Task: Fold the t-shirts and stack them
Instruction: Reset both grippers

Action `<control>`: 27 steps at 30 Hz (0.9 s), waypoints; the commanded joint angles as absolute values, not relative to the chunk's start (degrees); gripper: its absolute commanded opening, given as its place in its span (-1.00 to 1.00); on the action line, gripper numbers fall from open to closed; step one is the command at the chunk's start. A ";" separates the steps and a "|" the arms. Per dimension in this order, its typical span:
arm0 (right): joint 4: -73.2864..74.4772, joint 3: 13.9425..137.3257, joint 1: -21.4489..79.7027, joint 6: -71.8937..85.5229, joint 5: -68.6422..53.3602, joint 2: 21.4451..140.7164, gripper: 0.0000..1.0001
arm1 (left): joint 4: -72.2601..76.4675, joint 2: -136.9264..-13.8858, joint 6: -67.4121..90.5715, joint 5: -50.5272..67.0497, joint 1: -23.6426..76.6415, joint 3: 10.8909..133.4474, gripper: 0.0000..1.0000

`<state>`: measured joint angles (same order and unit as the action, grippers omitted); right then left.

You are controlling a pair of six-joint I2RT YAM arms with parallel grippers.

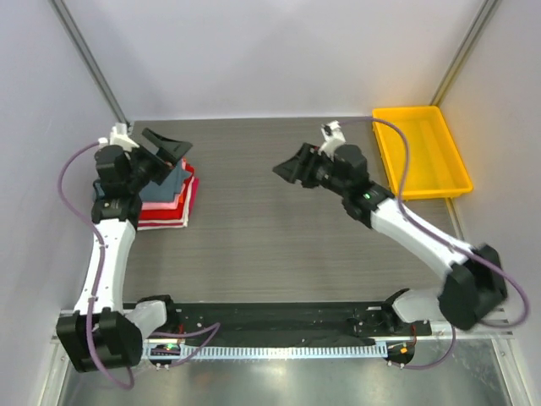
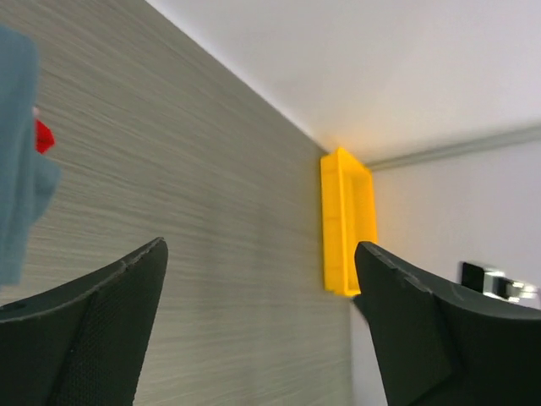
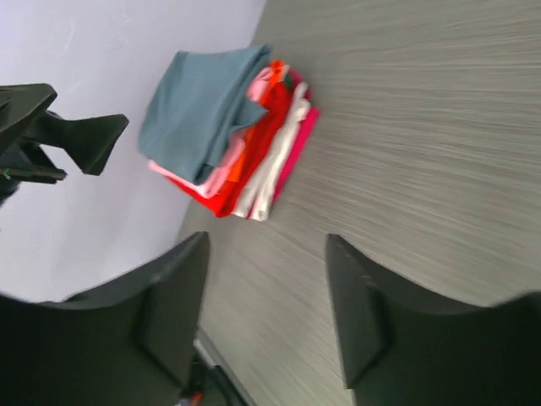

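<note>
My left pincer point(image 2: 260, 254) stands wide open, its two dark fingers point(image 2: 93, 330) spread far apart with only table, tray and wall showing between them, so it has hold of nothing. My right pincer point(image 3: 266, 249) is open too, a little less wide, and its gap is likewise empty. The t-shirts point(image 3: 228, 135) lie as one folded stack at the left side of the table, close against the left wall and just beyond my left arm. The blue-grey shirt point(image 3: 199, 106) is on top, a bit rumpled and set slightly askew, with pale pink, red point(image 3: 249, 156) and white point(image 3: 275, 173) layers under it and a deeper pink edge at the bottom. From above, my left pincer hangs over the far right corner of the stack. From the right wrist it looks raised and apart from the cloth. My right pincer is over the middle of the table, well apart from the stack and pointing toward it. The yellow tray point(image 1: 420, 152) sits in the far right corner, behind my right arm.
</note>
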<state>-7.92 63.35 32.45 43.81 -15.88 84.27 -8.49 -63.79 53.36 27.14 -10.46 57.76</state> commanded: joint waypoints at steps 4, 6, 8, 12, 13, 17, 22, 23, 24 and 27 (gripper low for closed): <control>-1.23 41.16 33.31 28.92 8.77 56.22 0.67 | -9.93 -59.41 43.34 10.22 10.08 52.04 0.90; -0.35 36.50 33.22 28.83 13.25 51.70 0.75 | -9.23 -59.33 39.66 1.29 19.31 50.11 0.90; 3.41 31.13 33.31 29.62 18.09 46.68 0.80 | -6.17 -58.54 38.06 -3.85 26.85 45.72 0.91; 7.38 24.72 33.31 29.98 24.60 41.06 0.81 | 2.87 -59.15 33.41 -10.01 35.14 37.45 1.00; 7.73 23.74 33.31 29.19 26.70 40.09 0.81 | 3.51 -59.76 32.53 -10.45 36.20 35.61 1.00; 5.91 19.70 33.31 28.49 27.18 35.16 0.81 | 5.09 -63.36 28.22 -11.86 40.51 33.75 0.99; 3.25 15.64 33.31 28.74 27.17 32.00 0.81 | 6.06 -65.65 22.24 -13.53 43.41 32.79 1.00; 3.08 15.38 33.31 28.74 27.59 31.56 0.80 | 6.15 -65.57 21.54 -13.80 43.42 32.70 1.00; 2.82 15.03 33.31 29.44 28.21 31.20 0.81 | 6.41 -65.22 21.36 -14.15 43.42 32.35 1.00; 2.72 14.33 33.31 29.97 28.83 30.32 0.81 | 10.62 -63.99 20.05 -14.68 43.42 28.93 1.00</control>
<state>6.83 14.41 33.26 29.63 25.67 31.42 4.32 -65.58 23.75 -11.64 43.20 31.29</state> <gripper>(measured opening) 0.904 0.996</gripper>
